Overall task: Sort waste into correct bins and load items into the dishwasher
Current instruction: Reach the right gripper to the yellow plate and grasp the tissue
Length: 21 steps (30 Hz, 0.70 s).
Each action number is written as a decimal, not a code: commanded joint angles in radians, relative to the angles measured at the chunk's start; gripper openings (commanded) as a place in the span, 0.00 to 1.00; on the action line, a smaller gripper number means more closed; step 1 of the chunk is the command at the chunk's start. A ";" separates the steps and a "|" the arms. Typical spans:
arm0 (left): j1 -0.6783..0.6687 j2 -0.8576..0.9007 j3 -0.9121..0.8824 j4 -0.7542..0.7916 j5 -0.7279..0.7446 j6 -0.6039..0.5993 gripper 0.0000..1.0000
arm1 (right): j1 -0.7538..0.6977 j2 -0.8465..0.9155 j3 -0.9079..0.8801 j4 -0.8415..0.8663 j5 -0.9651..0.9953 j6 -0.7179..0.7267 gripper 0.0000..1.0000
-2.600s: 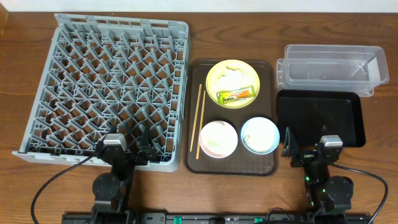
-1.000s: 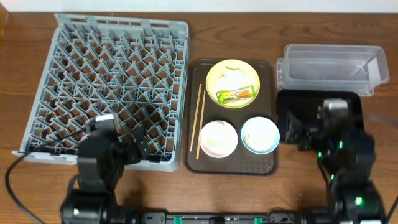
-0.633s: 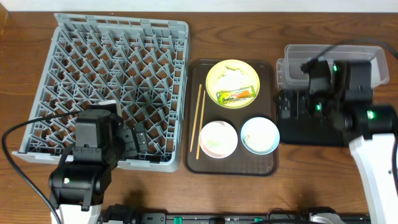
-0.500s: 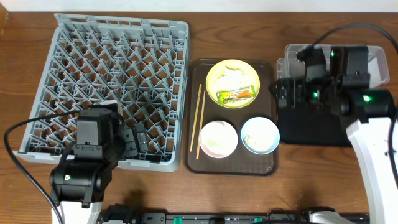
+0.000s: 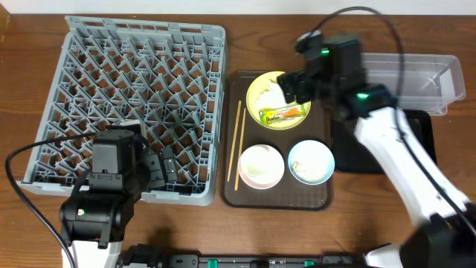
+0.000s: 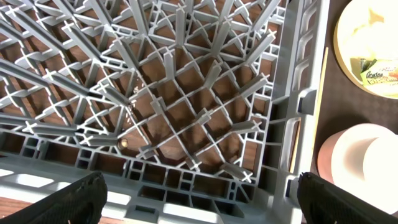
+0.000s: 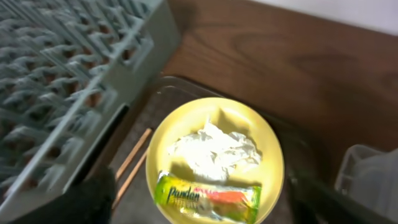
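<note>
The yellow plate [image 5: 268, 103] on the brown serving tray holds the green-and-orange wrapper [image 5: 284, 113] and the crumpled white paper [image 7: 214, 149]. My right gripper [image 5: 291, 85] hangs open above the plate. In the right wrist view the wrapper [image 7: 208, 198] lies between its fingers [image 7: 205, 202]. The pink-white bowl [image 5: 261, 165], the light blue bowl [image 5: 311, 161] with rice scraps, and the chopsticks [image 5: 239, 145] are on the tray. My left gripper [image 5: 160, 167] is open and empty over the grey dish rack's [image 5: 141, 97] near right corner [image 6: 202, 205]. No separate cup shows.
The brown serving tray [image 5: 279, 199] sits between the rack and the bins. The clear tub [image 5: 416, 78] is at the far right, with the black tray [image 5: 420, 141] in front of it, partly under my right arm. The rack fills the left half.
My right arm has swung from over the black tray up and left to above the yellow plate. My left arm rose over the rack's corner and has since stayed still.
</note>
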 commanded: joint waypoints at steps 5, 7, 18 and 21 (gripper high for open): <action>0.004 0.000 0.021 -0.003 -0.005 0.013 0.98 | 0.073 0.209 0.015 0.084 0.168 0.200 0.80; 0.004 0.000 0.021 -0.006 -0.005 0.013 0.98 | 0.084 0.257 0.015 0.095 0.188 0.245 0.83; 0.004 0.000 0.021 -0.010 -0.005 0.013 0.98 | 0.094 0.449 0.015 0.185 0.192 0.361 0.86; 0.004 0.000 0.021 -0.010 -0.005 0.013 0.98 | 0.094 0.459 0.015 0.198 0.192 0.370 0.73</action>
